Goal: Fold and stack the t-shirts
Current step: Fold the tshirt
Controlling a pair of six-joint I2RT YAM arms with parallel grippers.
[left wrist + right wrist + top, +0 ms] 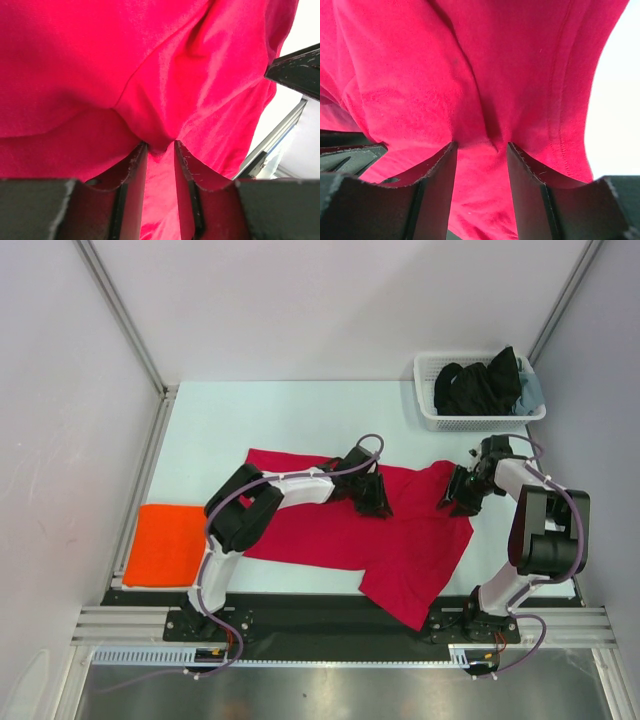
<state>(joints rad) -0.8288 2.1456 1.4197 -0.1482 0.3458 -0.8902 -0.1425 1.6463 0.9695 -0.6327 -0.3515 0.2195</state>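
White-walled booth, pale table (300, 410) under both arms. Biggest item: red shirt (410, 550), spread crumpled across middle of table, with one end trailing over near edge on right side, not folded flat. Next down: orange shirt (165, 545), folded into neat rectangle at near left corner, well apart from red one, touched by neither arm. White basket (480, 421) at far right corner, holding dark clothes (480, 385), no part of job. Left gripper (375, 502) down on middle of red shirt. Right gripper (455, 495) down on right part of same shirt by its far edge, near left one but apart. On left wrist view, left gripper (159, 145) narrow, with fingers (132, 170) pinching small pucker of red shirt (100, 60). On right wrist view, right gripper (480, 145) a bit wider, still closing on bunched fold of red shirt (410, 75), with wrinkles drawn toward tips. Judged step: folding second shirt, with both pinches still closing and fold itself not yet made; stacking on orange shirt pending. Next move probably calls for lifting both pinches together, keeping cloth taut between them, carrying over to lay one half on other, then letting go flat. Risk: uneven lift, bunching, or drag from hanging end.
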